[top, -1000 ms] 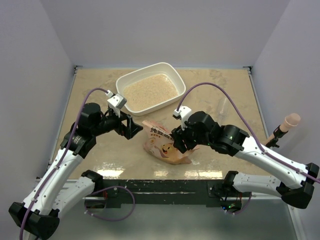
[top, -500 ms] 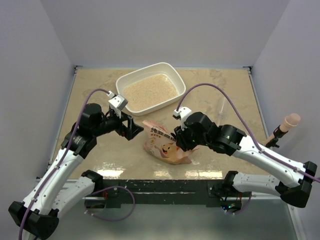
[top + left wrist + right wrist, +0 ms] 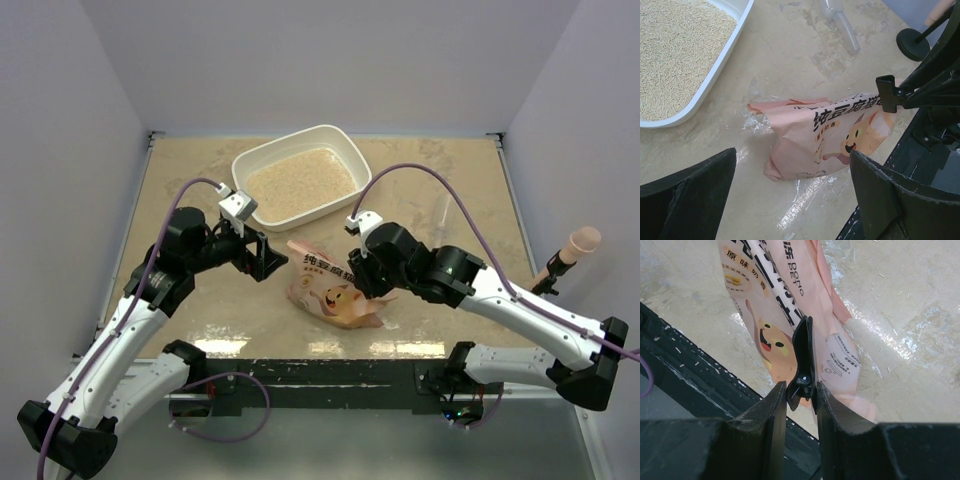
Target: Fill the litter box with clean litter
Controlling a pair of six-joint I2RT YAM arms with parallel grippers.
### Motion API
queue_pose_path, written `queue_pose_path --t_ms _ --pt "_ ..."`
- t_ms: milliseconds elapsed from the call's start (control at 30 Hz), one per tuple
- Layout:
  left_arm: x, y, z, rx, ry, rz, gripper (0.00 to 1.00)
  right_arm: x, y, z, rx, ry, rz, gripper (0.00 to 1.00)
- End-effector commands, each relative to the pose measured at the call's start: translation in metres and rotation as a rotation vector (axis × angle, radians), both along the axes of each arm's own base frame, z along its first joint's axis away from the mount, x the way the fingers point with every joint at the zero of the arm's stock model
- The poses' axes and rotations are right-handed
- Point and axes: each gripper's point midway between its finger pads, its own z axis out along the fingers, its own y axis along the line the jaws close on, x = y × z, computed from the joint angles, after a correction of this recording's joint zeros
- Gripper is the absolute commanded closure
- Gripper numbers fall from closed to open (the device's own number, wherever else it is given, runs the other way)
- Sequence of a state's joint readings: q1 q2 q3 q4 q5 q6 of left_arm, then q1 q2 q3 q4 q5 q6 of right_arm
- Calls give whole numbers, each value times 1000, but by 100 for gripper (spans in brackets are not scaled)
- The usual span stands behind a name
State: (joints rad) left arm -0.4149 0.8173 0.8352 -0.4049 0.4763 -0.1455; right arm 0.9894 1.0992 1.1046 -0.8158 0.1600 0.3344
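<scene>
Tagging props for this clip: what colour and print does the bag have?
Orange-pink bag with a cartoon animal and Chinese writing; clearest in the left wrist view.

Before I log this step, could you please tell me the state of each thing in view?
litter box: upright, holding litter.
clean litter: spread inside the box.
pink bag: lying flat, crumpled.
black clip: on the bag's edge, pinched.
right gripper: fingers shut on the black clip.
left gripper: fingers wide open, empty.
clear plastic tube: lying on the table.
</scene>
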Motion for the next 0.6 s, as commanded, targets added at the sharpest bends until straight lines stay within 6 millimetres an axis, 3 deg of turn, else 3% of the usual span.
queue_pose_path --t_ms 0,233,433,567 --pt "2 -3 6 -11 -42 -16 0 6 -3 31 39 -45 -46 100" --pt "2 -4 6 -11 -39 -17 0 4 -7 79 105 -73 -72 100" --pt "1 -4 7 -13 -43 -21 0 9 -16 101 125 -98 -150 100" --pt "0 -4 8 -17 -44 -25 0 25 -34 105 79 -150 -290 100"
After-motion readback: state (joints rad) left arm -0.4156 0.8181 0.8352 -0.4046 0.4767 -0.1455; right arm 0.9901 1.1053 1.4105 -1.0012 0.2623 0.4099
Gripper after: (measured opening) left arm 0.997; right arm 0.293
